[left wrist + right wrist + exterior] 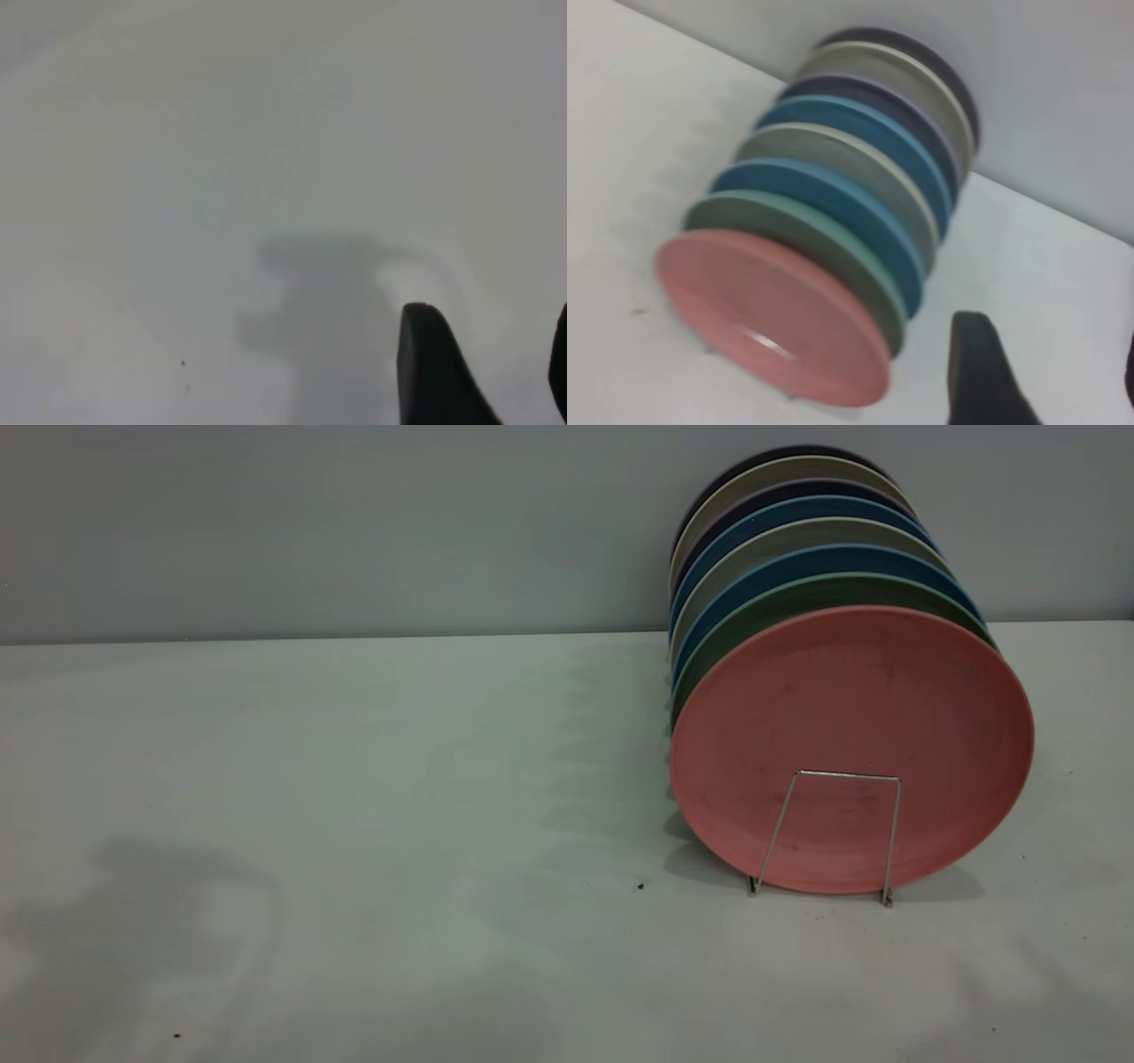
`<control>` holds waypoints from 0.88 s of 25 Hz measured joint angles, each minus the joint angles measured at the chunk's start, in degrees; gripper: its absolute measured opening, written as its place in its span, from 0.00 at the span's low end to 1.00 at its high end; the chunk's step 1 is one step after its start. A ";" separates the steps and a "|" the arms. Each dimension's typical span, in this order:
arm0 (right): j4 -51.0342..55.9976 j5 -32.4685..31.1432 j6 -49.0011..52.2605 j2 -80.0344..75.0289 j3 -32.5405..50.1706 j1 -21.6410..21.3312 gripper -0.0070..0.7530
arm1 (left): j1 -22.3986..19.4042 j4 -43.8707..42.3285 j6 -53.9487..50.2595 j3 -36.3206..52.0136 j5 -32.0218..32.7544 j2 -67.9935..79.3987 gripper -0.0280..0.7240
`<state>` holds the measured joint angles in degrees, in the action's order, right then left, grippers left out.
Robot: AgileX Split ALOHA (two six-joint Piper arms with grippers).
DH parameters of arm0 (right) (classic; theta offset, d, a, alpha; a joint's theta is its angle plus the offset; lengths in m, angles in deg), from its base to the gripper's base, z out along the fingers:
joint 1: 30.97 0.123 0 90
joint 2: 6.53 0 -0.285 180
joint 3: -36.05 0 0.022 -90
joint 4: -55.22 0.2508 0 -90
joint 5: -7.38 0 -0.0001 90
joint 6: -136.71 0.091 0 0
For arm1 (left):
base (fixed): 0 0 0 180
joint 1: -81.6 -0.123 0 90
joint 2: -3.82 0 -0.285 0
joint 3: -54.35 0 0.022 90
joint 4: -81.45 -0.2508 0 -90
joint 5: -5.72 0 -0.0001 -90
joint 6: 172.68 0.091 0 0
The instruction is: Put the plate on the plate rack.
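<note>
The salmon-pink plate [850,748] stands on edge at the front of a row of plates in the thin wire plate rack [833,833]. One trapezoid loop of the rack crosses the plate's lower face. The plate also shows in the right wrist view [766,314]. Neither arm shows in the exterior view. My right gripper [1050,372] is open and empty, off to the side of the row and apart from it. My left gripper [487,363] is open and empty above bare table.
Behind the pink plate stand a mint-green plate [797,602], blue plates [797,562] and several more in grey and dark tones. The white table [354,824] runs back to a grey wall [354,514]. Arm shadows lie on the table at front left.
</note>
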<state>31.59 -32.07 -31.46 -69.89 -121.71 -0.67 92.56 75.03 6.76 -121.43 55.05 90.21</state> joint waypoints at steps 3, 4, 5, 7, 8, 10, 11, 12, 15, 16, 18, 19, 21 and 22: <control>7.10 -1.54 -5.31 3.41 0.00 0.00 0.54 | 0.00 4.25 2.91 0.00 2.12 -5.07 0.52; 9.19 -2.51 -7.48 4.57 0.00 0.00 0.54 | 0.00 5.78 3.98 0.00 2.93 -6.76 0.52; 12.05 -3.59 -9.53 5.67 0.00 0.00 0.54 | 0.00 7.26 4.98 0.00 3.88 -8.13 0.52; 15.80 -6.07 -12.76 7.58 0.00 0.00 0.54 | 0.00 9.29 6.57 0.00 5.60 -11.24 0.52; 17.80 -7.77 -14.31 8.74 0.00 0.00 0.54 | 0.05 10.00 7.23 0.06 6.60 -12.48 0.52; 21.07 -11.16 -16.57 10.56 0.00 0.00 0.54 | 0.05 10.95 8.54 1.37 7.36 -15.66 0.52; 21.98 -12.44 -17.06 11.58 0.00 0.00 0.54 | 0.05 11.28 9.09 2.60 7.74 -17.38 0.52; 22.88 -13.90 -17.40 12.45 0.00 0.00 0.54 | 0.05 11.39 9.40 4.17 7.98 -18.85 0.52; 23.63 -18.03 -17.86 15.76 0.00 0.00 0.54 | 0.05 11.39 9.82 9.71 8.08 -24.46 0.52; 23.63 -19.08 -17.88 17.07 0.15 0.00 0.54 | 0.05 11.43 9.82 11.96 7.93 -26.08 0.52; 24.21 -20.66 -17.93 20.05 1.55 0.00 0.54 | 0.05 11.46 9.85 16.14 7.44 -30.05 0.52; 24.69 -20.98 -17.93 21.73 2.88 0.00 0.54 | 0.05 11.46 9.85 18.42 6.85 -31.72 0.52; 25.79 -21.47 -17.95 24.99 6.05 0.00 0.53 | 0.05 11.50 9.88 22.43 5.83 -35.83 0.52; 26.18 -21.60 -17.95 26.49 7.67 0.00 0.53 | 0.05 11.50 9.88 24.47 5.42 -37.93 0.52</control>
<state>57.77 -53.67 -49.40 -43.39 -114.04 -0.67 92.61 86.52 16.64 -96.95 60.47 52.28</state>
